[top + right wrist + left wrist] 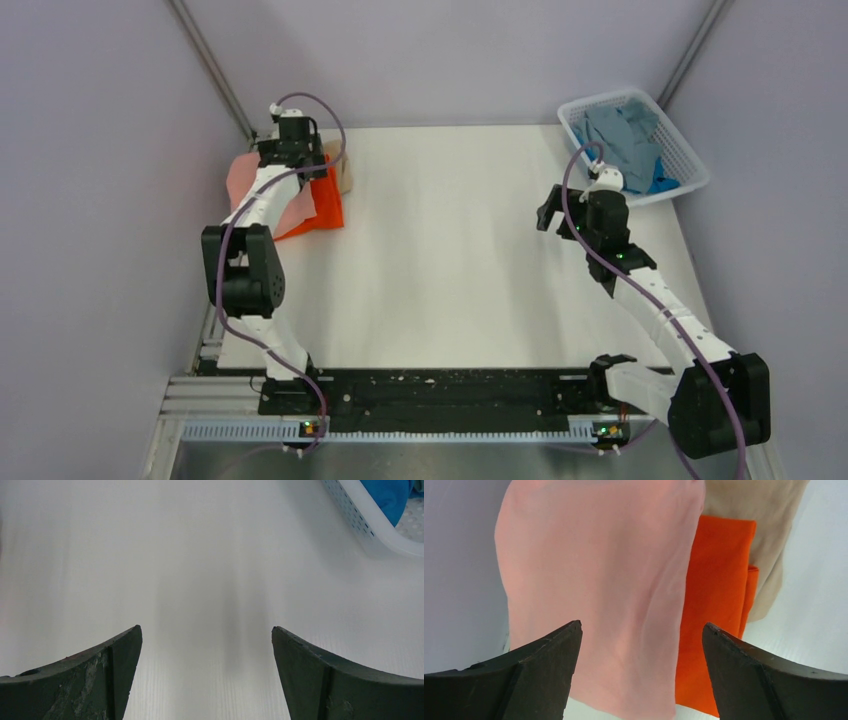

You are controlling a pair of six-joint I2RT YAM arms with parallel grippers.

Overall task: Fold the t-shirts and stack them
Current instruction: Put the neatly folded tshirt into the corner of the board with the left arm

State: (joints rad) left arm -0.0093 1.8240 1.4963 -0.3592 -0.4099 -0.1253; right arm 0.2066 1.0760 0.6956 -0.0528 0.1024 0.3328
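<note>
– left claw (641, 626) is spread wide with nothing in it, hanging just over the salmon pink shirt (599, 580); right claw (205, 628) gapes too, empty, above bare desk (450, 250) near the basket (690, 165)
– so where's the cloth?
– pink lies on the bright orange shirt (716, 605), with the tan shirt (764, 530) under that, in the far left corner; grey shirt (620, 135) and blue shirt (662, 183) sit crumpled in the basket
– next bit, i'd guess, is fetching the grey one?
– looks so; it should pinch one layer near an edge and lift high enough to clear the basket wall, so the basket doesn't drag along; left should rise straight so it doesn't ruffle the pile
</note>
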